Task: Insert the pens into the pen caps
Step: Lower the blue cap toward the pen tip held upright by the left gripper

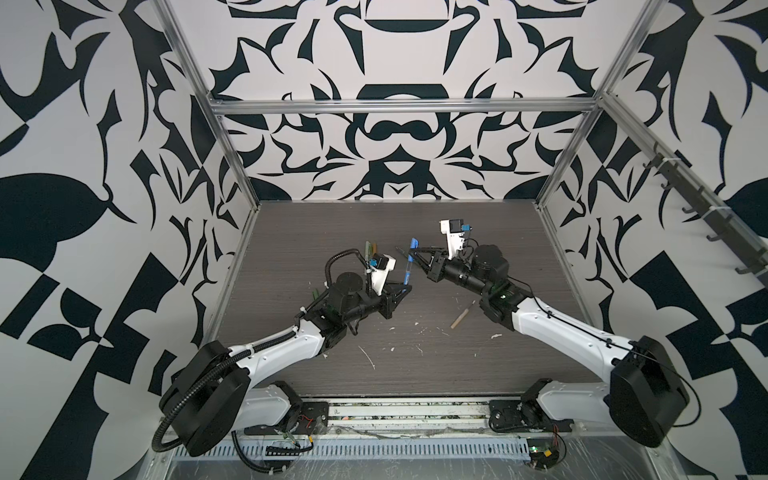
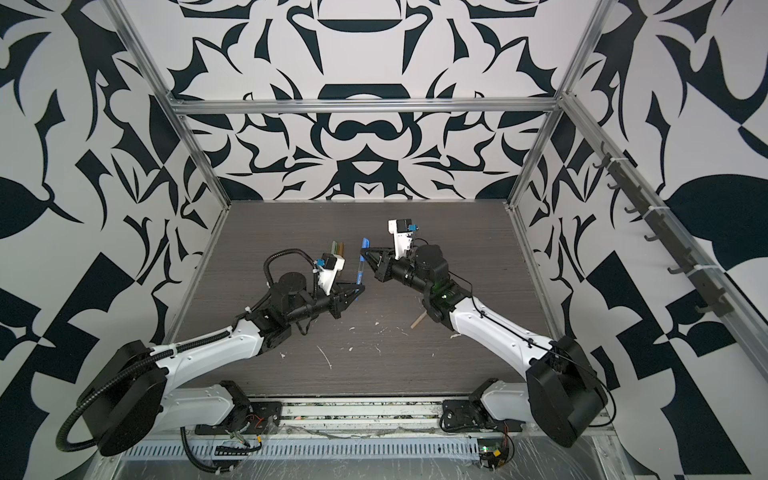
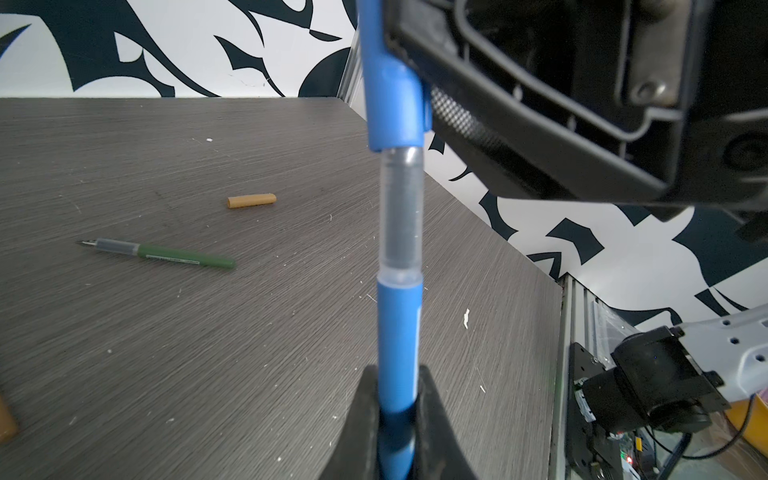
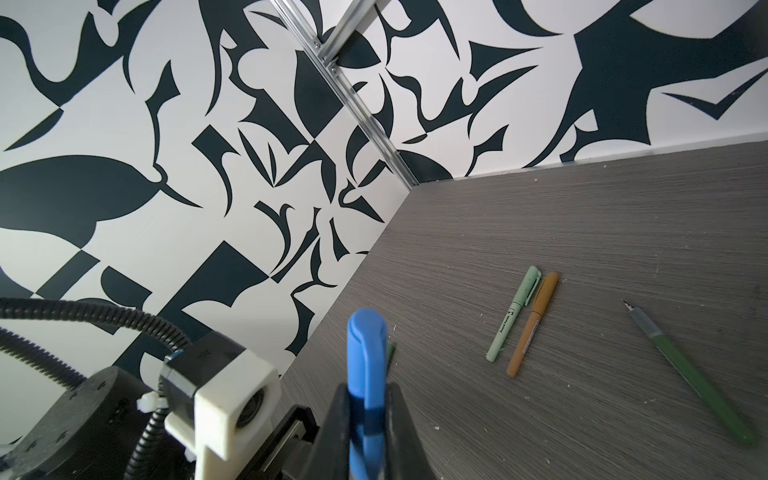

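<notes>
Hovering clear of walls: left fingers grip blue pen, right fingers blue cap.

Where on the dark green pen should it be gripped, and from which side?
Dark green pen: grip mid-barrel, from straight above, closing across its length. It lies flat, and its bare tip should stay free for capping.

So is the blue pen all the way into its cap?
Not fully. The blue pen has its tip inside the blue cap, but its clear front section shows bare between cap and barrel.
</notes>
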